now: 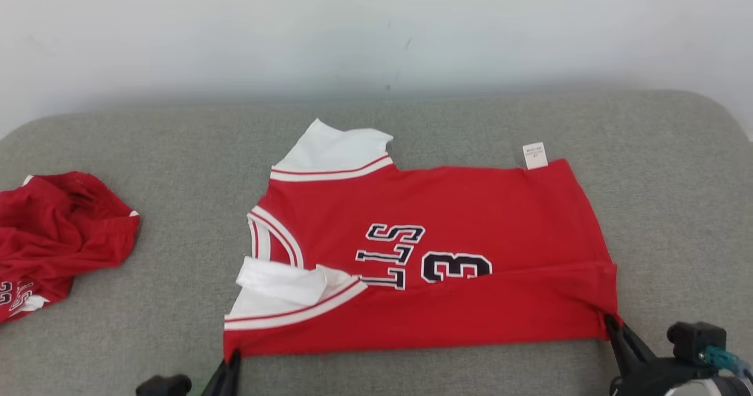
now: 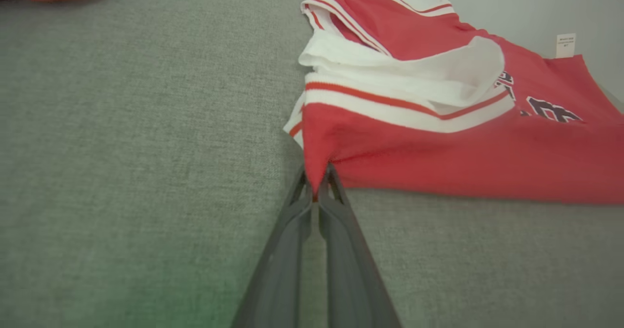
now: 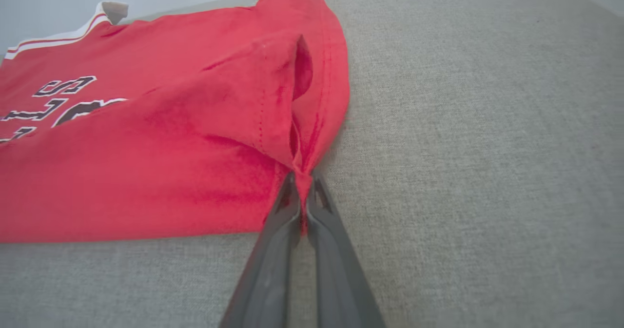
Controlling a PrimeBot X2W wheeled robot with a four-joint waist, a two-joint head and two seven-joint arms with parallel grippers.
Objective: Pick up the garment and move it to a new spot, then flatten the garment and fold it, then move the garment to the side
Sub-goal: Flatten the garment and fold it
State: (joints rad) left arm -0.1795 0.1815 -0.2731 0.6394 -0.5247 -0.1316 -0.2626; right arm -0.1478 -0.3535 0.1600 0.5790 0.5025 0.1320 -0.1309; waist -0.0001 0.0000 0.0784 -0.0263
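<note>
The garment is a red jersey with white sleeves, white trim and dark lettering, lying sideways and mostly flat on the grey cushion. Its near long edge is folded over. My left gripper is shut on the garment's near left corner, below the white-striped sleeve band. My right gripper is shut on the near right hem corner. In both wrist views the dark fingers pinch a small peak of red cloth. A white label sticks out at the far right edge.
A second red garment lies crumpled at the left edge of the grey cushion. A pale wall stands right behind the cushion. Bare cushion lies to the right of the jersey and in front of it.
</note>
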